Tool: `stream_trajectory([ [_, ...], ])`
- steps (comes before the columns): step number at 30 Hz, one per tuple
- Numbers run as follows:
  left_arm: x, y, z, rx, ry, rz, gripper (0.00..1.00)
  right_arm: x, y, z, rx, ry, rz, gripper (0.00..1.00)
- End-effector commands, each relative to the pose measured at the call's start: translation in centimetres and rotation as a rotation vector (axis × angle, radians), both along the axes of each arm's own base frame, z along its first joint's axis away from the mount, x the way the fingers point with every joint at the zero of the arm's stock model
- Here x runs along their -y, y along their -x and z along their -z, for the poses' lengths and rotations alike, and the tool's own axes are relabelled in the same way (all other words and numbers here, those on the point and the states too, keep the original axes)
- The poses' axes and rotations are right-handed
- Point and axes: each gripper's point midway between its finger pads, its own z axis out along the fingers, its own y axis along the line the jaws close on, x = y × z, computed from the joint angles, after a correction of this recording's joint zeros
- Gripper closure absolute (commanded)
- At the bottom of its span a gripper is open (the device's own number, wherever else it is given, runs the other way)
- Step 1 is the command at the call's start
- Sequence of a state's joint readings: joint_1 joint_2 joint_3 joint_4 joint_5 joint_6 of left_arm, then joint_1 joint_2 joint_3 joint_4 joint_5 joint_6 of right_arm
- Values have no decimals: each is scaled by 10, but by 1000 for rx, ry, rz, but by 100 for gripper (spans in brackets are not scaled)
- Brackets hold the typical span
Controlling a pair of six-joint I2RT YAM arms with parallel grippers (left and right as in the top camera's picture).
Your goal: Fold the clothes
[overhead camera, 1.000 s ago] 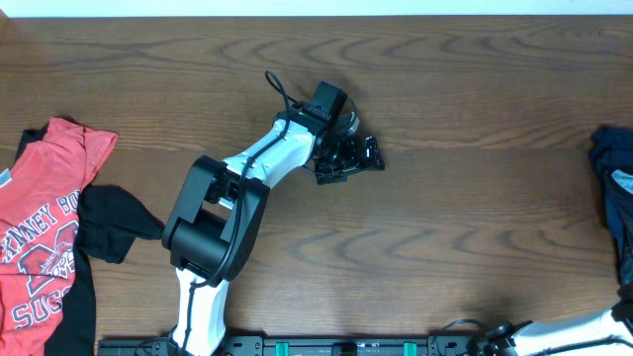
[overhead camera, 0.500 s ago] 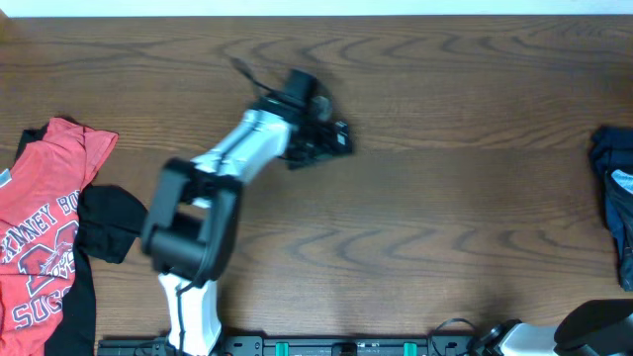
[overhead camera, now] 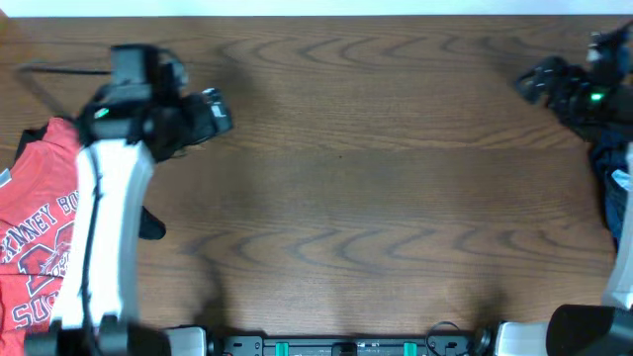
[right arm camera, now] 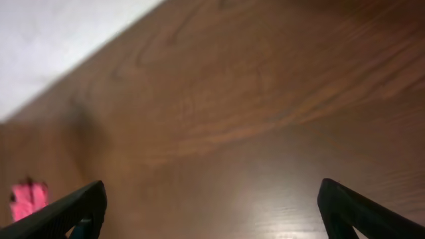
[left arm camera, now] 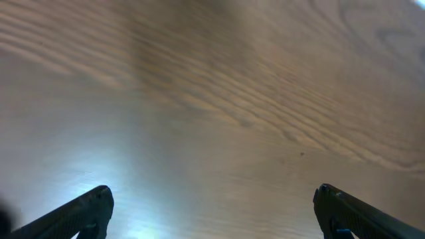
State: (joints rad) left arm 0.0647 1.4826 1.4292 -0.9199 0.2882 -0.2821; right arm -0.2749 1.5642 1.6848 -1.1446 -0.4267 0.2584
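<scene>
The clothes lie in two heaps at the table's ends. A red white-lettered T-shirt (overhead camera: 40,232) lies at the left edge, with a bit of black fabric (overhead camera: 150,225) showing beside my left arm, which covers much of it. Dark blue pieces (overhead camera: 615,168) sit at the right edge. My left gripper (overhead camera: 213,111) hovers at the back left, open, with only bare wood between its fingers (left arm camera: 80,214). My right gripper (overhead camera: 532,79) hangs at the back right, just left of the blue pieces, also open and empty (right arm camera: 212,212). The red T-shirt (right arm camera: 28,199) shows far off in the right wrist view.
The wooden table (overhead camera: 376,198) stretches between the two heaps. Its far edge meets a white wall (right arm camera: 53,40). My left arm's white link (overhead camera: 104,227) lies over the left heap. The arm bases stand along the near edge (overhead camera: 356,346).
My left arm has swung from the table's middle to the back left, still open. My right arm has come up into view at the back right.
</scene>
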Motion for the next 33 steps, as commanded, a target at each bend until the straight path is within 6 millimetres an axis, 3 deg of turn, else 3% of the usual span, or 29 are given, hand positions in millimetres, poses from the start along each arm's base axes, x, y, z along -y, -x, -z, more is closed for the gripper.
stream_trajectory([
  [1,-18,23,-42,117,-83,0,2,-16,5,7,-27,77,-83,1],
  [5,-22,56,-95,277,-120,-30,2,-40,15,7,-48,124,-158,1],
  [9,-19,103,-137,424,-148,-46,2,-56,27,-8,-5,202,-209,1],
  [15,-11,178,-170,592,-178,-39,2,-70,56,-64,184,341,-212,1],
  [19,-7,213,-174,651,-228,-2,2,-74,84,-94,286,351,-197,1],
  [24,-9,243,-154,593,-299,31,2,-51,125,-123,368,434,-87,1],
  [27,-13,250,-143,543,-314,33,2,-35,156,-130,382,462,-10,1],
  [33,-17,248,-146,558,-352,56,2,-25,211,-132,402,459,26,1],
])
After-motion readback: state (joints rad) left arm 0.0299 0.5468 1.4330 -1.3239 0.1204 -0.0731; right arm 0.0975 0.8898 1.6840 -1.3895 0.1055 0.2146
